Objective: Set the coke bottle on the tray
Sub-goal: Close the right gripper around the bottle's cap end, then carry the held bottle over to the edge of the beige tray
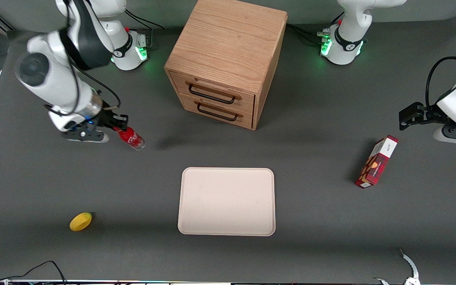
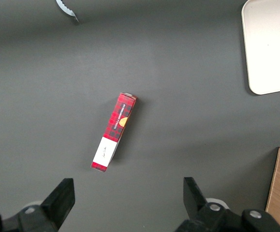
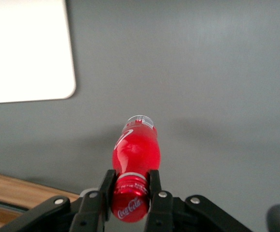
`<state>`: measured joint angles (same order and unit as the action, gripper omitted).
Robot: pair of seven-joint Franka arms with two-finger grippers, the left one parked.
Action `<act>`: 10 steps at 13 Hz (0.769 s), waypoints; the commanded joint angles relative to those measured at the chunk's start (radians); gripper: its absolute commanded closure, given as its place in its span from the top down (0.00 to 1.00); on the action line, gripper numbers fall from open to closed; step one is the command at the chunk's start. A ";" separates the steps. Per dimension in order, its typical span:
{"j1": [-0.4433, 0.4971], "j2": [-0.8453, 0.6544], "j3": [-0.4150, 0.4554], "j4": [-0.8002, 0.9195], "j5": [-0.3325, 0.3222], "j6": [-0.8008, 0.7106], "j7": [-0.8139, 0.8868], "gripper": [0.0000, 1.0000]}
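While lifted, gripper (image 3: 130, 193) jaws pinch coke bottle (image 3: 135, 150) (at neck).

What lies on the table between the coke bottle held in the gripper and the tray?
Only bare table: the front view shows nothing between the coke bottle, held in the gripper, and the tray.

My white arm (image 1: 54, 79) with dark grey joint covers, looping black cable, green-lit base, black two-finger gripper (image 3: 130, 193) with silver screws on its fingers (image 3: 153, 191)
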<state>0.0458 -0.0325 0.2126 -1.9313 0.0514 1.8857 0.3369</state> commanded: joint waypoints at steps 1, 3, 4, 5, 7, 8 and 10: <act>0.006 0.168 0.001 0.409 -0.002 -0.240 -0.027 0.00; 0.041 0.372 0.011 0.730 -0.013 -0.393 0.051 0.00; 0.069 0.467 0.013 0.852 -0.015 -0.402 0.113 0.00; 0.104 0.553 0.014 0.944 -0.016 -0.393 0.193 0.00; 0.158 0.707 0.014 1.049 -0.057 -0.302 0.324 0.00; 0.183 0.755 0.013 1.052 -0.074 -0.219 0.385 0.00; 0.207 0.842 0.013 1.051 -0.087 -0.075 0.492 0.00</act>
<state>0.2271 0.7036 0.2208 -0.9912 -0.0091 1.7574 0.7254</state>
